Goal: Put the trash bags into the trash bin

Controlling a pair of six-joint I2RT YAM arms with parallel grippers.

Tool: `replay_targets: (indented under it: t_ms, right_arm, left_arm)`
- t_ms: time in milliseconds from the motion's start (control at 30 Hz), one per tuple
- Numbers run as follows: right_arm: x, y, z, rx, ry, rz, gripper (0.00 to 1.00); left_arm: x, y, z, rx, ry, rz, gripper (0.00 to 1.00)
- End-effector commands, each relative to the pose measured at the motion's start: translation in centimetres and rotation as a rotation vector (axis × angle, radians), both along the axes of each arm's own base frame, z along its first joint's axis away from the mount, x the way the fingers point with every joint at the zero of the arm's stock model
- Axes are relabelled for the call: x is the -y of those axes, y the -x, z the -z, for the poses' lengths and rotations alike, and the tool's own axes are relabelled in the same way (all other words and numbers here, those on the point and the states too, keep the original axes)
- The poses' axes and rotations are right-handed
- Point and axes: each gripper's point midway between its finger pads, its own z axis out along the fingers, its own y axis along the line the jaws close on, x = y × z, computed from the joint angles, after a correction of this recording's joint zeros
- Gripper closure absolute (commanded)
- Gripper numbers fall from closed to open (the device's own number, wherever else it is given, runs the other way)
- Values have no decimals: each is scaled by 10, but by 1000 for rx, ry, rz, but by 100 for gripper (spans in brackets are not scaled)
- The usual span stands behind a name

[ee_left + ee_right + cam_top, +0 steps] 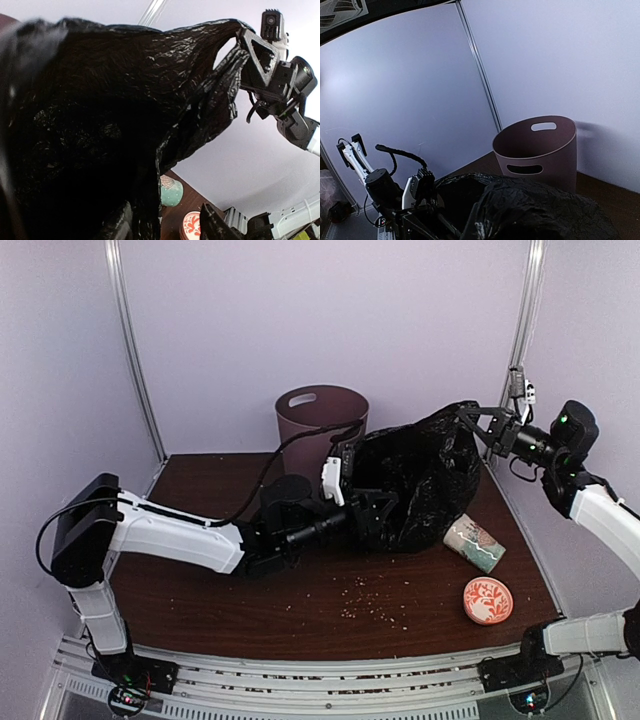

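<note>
A black trash bag (425,475) stands bunched up on the middle of the table, to the right of and in front of the mauve-brown trash bin (320,415). My right gripper (478,425) is shut on the bag's top right corner and holds it up; the left wrist view shows that pinch (250,47). My left gripper (368,508) sits at the bag's lower left side. Its fingers (212,225) stand apart, with a hanging fold of the trash bag (100,125) against the left one. The right wrist view shows the trash bag (545,210) below and the trash bin (540,150) upright beyond it.
A patterned cream and teal mug (474,543) lies on its side just right of the bag. A round red-and-white disc (488,600) lies nearer the front right. Crumbs (370,605) are scattered on the brown table (200,580). Walls close in the back and sides.
</note>
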Motion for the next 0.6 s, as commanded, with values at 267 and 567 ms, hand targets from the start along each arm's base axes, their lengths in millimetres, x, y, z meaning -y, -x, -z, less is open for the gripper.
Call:
replay_targets:
  t_ms: [267, 567]
  right_arm:
    - [24, -18, -12, -46, 16, 155, 100]
    - [-60, 27, -28, 27, 179, -141, 100]
  left_arm:
    - [-37, 30, -38, 136, -96, 93, 89]
    - [-141, 43, -68, 252, -319, -94, 100]
